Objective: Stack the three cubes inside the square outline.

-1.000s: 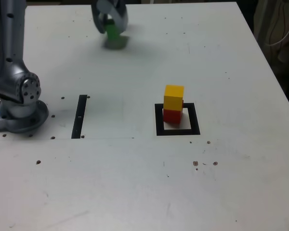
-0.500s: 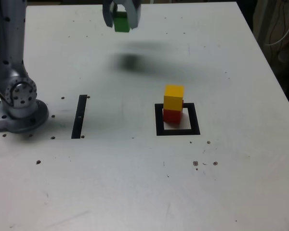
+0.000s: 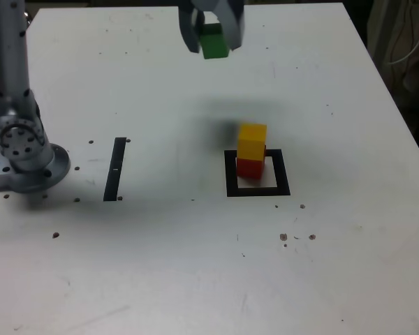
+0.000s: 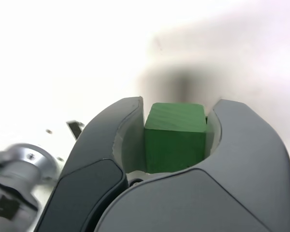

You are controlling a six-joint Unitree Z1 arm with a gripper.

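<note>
My gripper (image 3: 213, 38) hangs high over the table's far side, shut on the green cube (image 3: 214, 41). The wrist view shows that green cube (image 4: 175, 137) squeezed between both dark fingers (image 4: 111, 145). In the exterior view the yellow cube (image 3: 252, 141) sits on the red cube (image 3: 249, 167), and this pair stands inside the square outline (image 3: 258, 188), toward its back left part. The held cube is above and to the exterior view's left of that stack, well apart from it.
A thin black strip (image 3: 115, 169) lies on the white table (image 3: 195, 265) to the exterior view's left of the outline. The arm's grey base (image 3: 24, 157) stands at the left edge. Small dark specks dot the tabletop.
The gripper lifted the green cube off the table's far side and carried it to the exterior view's right, toward the stack. The arm's base rotated with it.
</note>
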